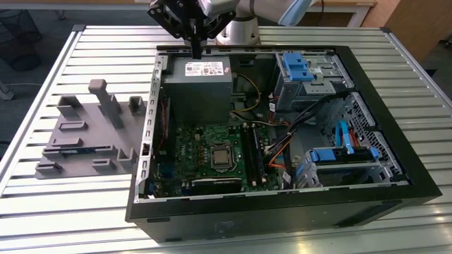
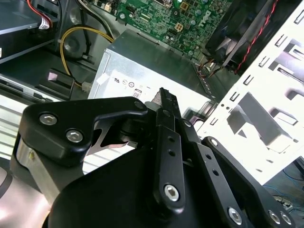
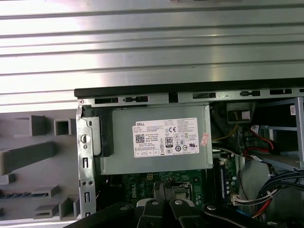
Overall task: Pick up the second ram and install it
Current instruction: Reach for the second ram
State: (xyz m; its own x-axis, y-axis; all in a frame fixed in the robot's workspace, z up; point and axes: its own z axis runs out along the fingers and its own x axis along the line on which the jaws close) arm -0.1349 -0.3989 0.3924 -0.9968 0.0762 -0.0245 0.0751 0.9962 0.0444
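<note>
Your black pincer [image 1: 196, 52] hangs above the far rim of the open black computer case [image 1: 282, 209], over the edge of the grey metal power supply box [image 1: 198, 90] with its white label. In both wrist views the fingers [image 2: 167, 102] look pressed together, and you can see nothing gripped between them; the tips [image 3: 164, 190] point down toward the box.

The second ram [image 1: 74, 151], a thin blue-green strip, lies low in a slot of the grey plastic fixture with upright blocks [image 1: 106, 159], outside the case on the exterior view's left and well apart from the pincer. In the first wrist view the same strip shows as a dark line [image 3: 21, 194] in the fixture.

Inside the case, the large green motherboard [image 1: 205, 148] lies beside the power supply box, nearer the exterior view's bottom edge, with long dark memory slots along its side toward the exterior view's right. You cannot tell whether a stick sits in them. Case and fixture both rest on the slatted metal desk [image 1: 106, 42].
</note>
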